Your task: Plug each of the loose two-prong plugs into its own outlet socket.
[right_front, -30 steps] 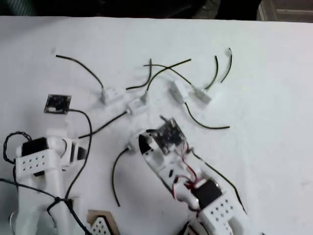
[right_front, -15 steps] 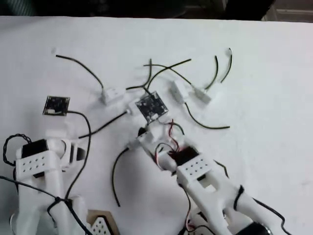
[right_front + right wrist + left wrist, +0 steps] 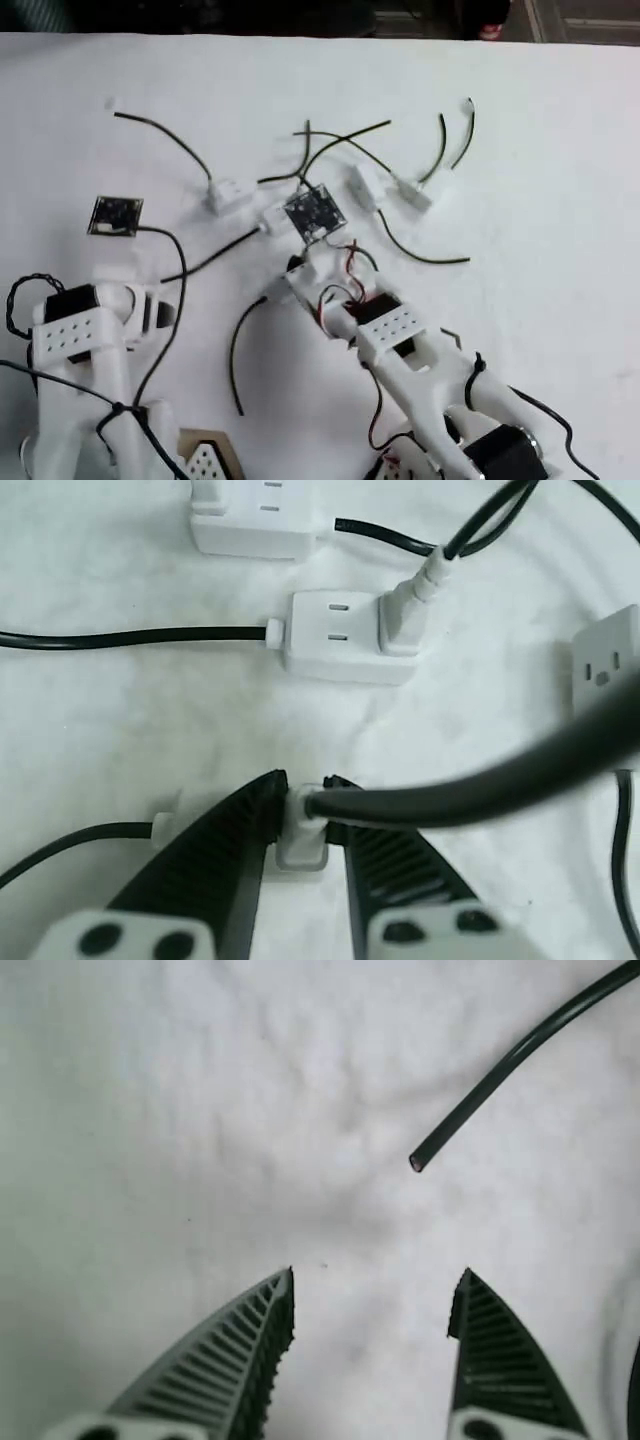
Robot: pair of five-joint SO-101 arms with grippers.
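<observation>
white plug pinched in right pincer, outlet socket just ahead

Worktop: right side bare, open passage. Centre: outlet blocks and crossing black cables crowd together, narrow gaps. Right arm spans the near centre. Left gripper: bare worktop between its spread fingers; one cable end just ahead.

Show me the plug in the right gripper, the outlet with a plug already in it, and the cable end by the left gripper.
Plug (image 3: pixel 298 845): right wrist view, its white body.
Outlet (image 3: pixel 330 645): right wrist view, its slotted face.
Cable end (image 3: pixel 418 1162): left wrist view, cut tip.
</observation>
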